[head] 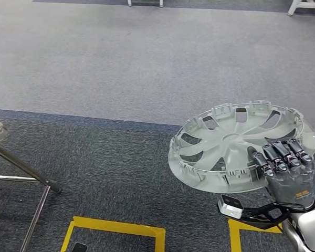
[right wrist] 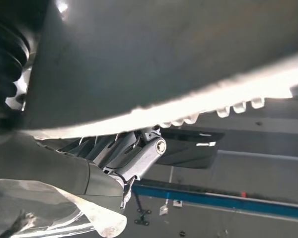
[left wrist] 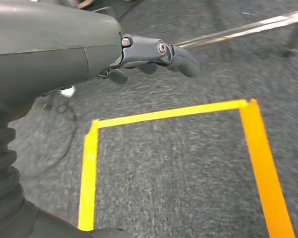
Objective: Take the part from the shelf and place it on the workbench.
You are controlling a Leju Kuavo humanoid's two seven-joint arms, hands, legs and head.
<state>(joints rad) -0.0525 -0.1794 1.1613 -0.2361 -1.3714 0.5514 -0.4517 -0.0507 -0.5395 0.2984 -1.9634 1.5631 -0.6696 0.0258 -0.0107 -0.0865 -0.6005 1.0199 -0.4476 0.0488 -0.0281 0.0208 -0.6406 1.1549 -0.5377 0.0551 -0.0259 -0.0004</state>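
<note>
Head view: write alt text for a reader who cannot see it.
The robot's right hand grips the rim of a silver hubcap, holding it nearly flat, inner side up, above grey carpet. Yellow floor tape marks boxes below, and a metal stand sits at left.

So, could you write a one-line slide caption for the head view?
Right robot hand carries a grey wheel cover over carpet with yellow floor tape.

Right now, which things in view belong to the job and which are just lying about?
Job:
- silver wheel cover, carried over the floor
- right hand, gripping the cover's rim
- left hand, holding nothing

Lying about:
- yellow floor tape squares
- metal stand legs on the dark carpet
</note>
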